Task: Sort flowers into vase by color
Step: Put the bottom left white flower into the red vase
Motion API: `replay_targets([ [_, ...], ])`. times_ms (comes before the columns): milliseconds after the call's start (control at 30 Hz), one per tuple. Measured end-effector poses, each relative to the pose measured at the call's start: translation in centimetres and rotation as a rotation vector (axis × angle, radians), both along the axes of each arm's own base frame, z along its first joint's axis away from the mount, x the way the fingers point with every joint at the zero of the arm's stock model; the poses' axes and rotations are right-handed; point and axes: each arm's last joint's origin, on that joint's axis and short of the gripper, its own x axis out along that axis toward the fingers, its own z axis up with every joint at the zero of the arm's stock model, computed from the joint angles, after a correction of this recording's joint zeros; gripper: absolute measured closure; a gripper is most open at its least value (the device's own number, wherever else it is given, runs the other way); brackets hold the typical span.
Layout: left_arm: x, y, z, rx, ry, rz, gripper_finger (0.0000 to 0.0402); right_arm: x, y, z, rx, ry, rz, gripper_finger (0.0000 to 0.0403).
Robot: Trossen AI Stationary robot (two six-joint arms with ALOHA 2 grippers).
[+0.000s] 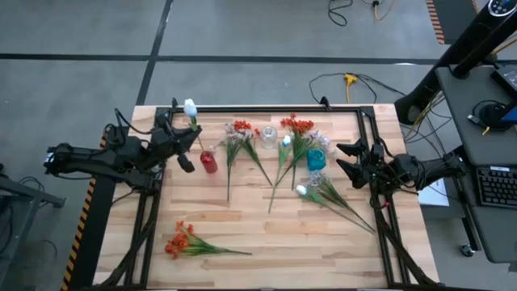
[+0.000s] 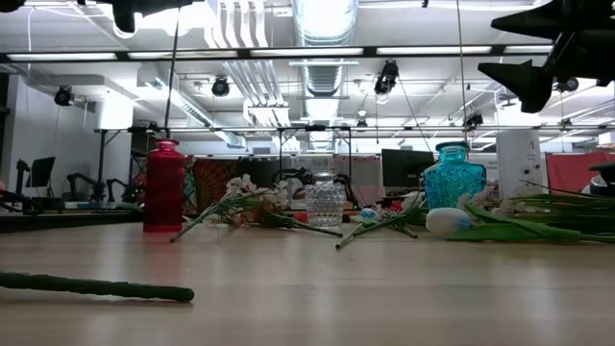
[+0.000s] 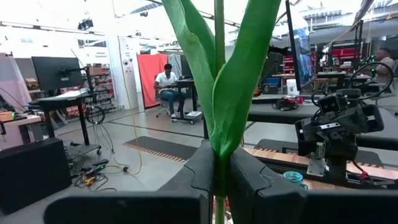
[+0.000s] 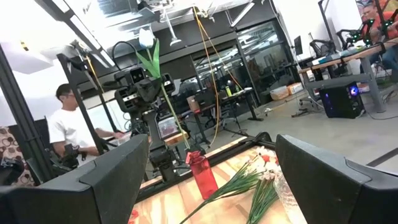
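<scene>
- The green stalk [image 3: 219,93] of a white tulip [image 1: 191,107] sits nearest the lens in the left wrist view, pinched between the two dark fingers [image 3: 199,177] of the left hand [image 1: 174,139], which is clenched on it below the leaves.
- That tulip is held upright over the red vase [image 1: 209,162], its stalk's lower end in the vase's mouth; the bloom stands above the vase's mouth level, as the right wrist view shows.
- The step in hand looks like putting this white stem into a vase; its lower end is already in the red one's mouth.
- Next the stalk's lower end needs lowering straight, before the hand lets go. Which vase suits white I cannot tell; the clear vase [image 1: 269,136] stands further from the red one, the blue vase [image 1: 316,159] beyond that.
- Loose flowers [image 1: 242,141] lie between the red vase and the blue one; an orange-red bunch [image 1: 184,240] lies well apart, toward the near edge.
- The right hand [image 1: 349,159] hovers past the blue vase, fingers spread wide, grasping nothing.
</scene>
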Motion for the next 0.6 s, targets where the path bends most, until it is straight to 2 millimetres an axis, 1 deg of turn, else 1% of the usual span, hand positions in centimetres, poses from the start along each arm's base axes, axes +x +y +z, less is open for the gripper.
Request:
replay_targets([
  [267,0.1,0.0,-0.4,0.000,0.011,0.000,0.0395,0.0,0.0,0.0,-0.003,0.005,0.000,0.0060],
  [600,0.1,0.0,-1.9,0.006,0.006,0.002,0.0395,0.0,0.0,-0.1,-0.003,0.009,0.000,0.0060],
])
